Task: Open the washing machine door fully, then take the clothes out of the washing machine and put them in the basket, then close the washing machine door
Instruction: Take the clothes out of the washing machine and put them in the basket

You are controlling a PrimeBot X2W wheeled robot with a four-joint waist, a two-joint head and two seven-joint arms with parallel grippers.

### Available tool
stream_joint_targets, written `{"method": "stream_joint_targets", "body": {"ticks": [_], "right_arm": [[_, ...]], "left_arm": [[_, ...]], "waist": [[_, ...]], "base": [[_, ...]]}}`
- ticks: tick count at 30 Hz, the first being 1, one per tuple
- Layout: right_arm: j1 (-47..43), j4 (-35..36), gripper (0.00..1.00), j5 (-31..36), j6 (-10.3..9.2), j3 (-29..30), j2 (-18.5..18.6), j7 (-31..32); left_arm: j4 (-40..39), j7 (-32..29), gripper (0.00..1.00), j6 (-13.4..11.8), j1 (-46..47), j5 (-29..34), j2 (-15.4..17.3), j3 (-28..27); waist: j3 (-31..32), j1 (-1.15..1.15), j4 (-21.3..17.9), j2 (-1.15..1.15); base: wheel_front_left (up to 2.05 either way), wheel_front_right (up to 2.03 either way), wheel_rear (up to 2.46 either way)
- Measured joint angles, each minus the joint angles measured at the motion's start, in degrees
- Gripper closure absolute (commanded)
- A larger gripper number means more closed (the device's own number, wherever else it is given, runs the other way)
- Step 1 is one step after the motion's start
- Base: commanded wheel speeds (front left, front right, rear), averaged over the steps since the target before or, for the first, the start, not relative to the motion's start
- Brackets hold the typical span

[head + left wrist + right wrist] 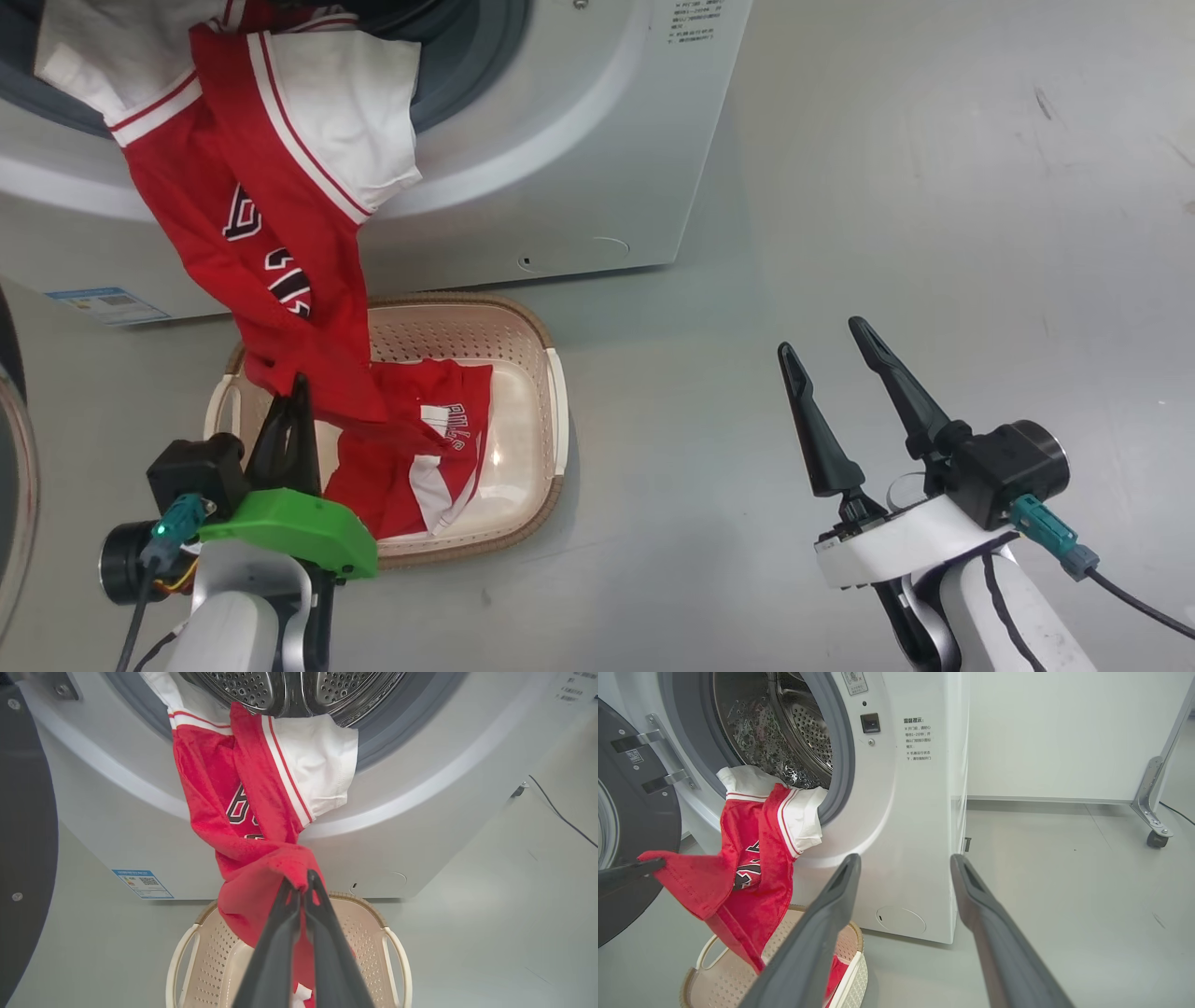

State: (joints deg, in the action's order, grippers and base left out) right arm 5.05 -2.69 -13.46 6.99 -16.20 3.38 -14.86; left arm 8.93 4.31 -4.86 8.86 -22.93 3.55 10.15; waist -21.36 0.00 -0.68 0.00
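The washing machine point(579, 168) stands with its door point(630, 812) swung open to the left. Red and white clothes point(280, 187) hang out of the steel drum point(289, 686) over the grey gasket. My left gripper point(301, 882) is shut on the red garment's lower end, holding it stretched just above the cream basket point(553, 373). Another red garment with white lettering point(439, 448) lies inside the basket. The pinched cloth point(691, 882) also shows in the right wrist view, above the basket point(857, 945). My right gripper point(822, 337) is open and holds nothing, over bare floor to the right of the basket.
A blue label point(98, 303) sits low on the machine's front. A metal frame leg with a caster point(1153, 830) stands at the far right by a white wall panel. A thin cable point(560, 816) runs across the grey floor.
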Motion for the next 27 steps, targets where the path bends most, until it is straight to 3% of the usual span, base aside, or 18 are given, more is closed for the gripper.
{"method": "stream_joint_targets", "body": {"ticks": [26,27], "right_arm": [[7.5,1.7,0.0,-1.7,0.0,-0.7,-0.1,0.0],[7.8,1.7,0.0,-1.7,0.0,-0.7,-0.1,0.0]], "left_arm": [[24.8,1.8,1.0,-0.8,16.8,-1.3,-0.9,-2.6],[25.8,1.8,0.92,-0.8,17.3,-1.4,-0.9,-2.6]], "waist": [[-11.7,0.0,-7.1,0.0],[-12.0,0.0,-7.3,0.0]], "base": [[0.0,0.0,0.0],[0.0,0.0,0.0]]}}
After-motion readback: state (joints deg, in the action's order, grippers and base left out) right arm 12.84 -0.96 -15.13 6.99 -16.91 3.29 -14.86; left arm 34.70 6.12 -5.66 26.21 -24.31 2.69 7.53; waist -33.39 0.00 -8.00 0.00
